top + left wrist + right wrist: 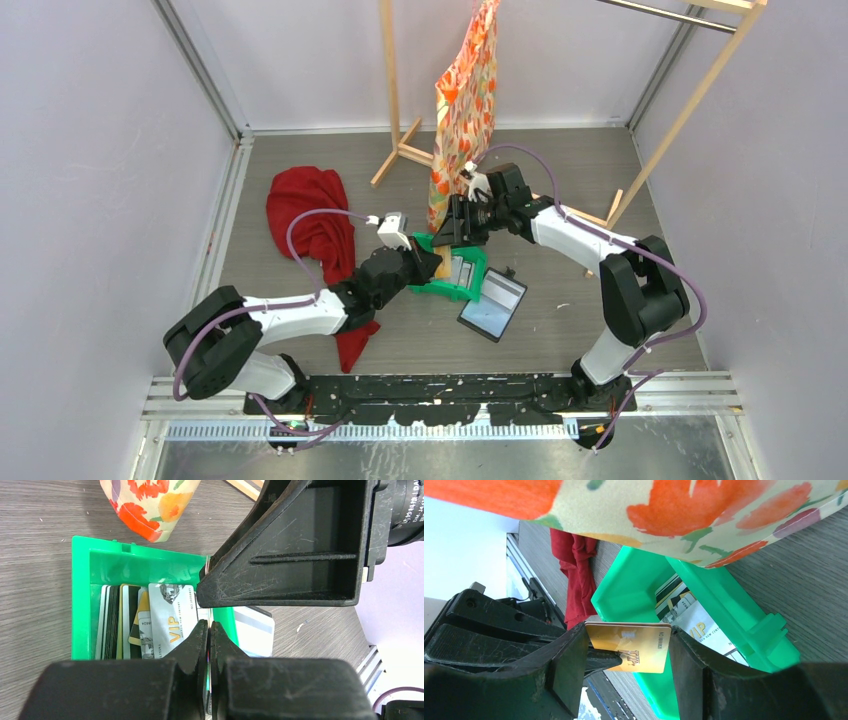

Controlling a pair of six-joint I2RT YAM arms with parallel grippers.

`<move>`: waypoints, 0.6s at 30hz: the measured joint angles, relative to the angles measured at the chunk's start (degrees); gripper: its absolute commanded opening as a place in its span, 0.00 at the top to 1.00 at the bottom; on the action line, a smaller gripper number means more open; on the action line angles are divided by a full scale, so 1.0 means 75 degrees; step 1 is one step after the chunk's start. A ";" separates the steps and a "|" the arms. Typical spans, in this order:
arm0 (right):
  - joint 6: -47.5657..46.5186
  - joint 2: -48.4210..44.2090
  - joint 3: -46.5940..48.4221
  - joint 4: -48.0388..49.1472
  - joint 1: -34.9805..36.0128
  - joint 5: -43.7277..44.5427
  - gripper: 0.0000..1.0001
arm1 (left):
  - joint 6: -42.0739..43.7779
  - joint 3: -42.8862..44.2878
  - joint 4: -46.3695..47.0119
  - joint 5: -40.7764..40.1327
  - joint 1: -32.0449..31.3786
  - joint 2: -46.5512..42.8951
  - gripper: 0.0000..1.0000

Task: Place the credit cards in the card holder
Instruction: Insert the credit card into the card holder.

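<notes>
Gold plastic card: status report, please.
Left gripper shut on gold plastic card. Right gripper clamps its long edges. Black folding card holder open beside green plastic tray. Flowered cloth hangs close.

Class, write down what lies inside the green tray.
Several credit cards, a silver VIP card topmost. The left gripper and right gripper cover parts of the green tray, hiding what lies there.

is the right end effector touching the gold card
Touching. The right wrist view shows the gold card spanning the right end effector, its edges against both fingers.
</notes>
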 measured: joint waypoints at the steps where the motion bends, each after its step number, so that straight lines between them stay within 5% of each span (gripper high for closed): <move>1: 0.0000 0.0000 0.0000 0.0000 0.0000 -0.0003 0.57 | -0.0009 -0.0003 0.0009 0.0000 0.0003 0.0000 1.00; 7: 0.0000 0.0000 0.0000 0.0009 0.0000 -0.0003 0.62 | -0.0035 -0.0023 0.0052 0.0003 0.0015 0.0000 0.98; 12: 0.0009 0.0000 0.0000 0.0061 0.0000 0.0000 0.63 | -0.0137 -0.0032 0.0137 0.0035 0.0041 0.0029 0.74; 18: 0.0006 0.0070 0.0000 0.0114 0.0000 0.0006 0.63 | -0.0236 -0.0047 0.0166 0.0102 0.0044 0.0076 0.56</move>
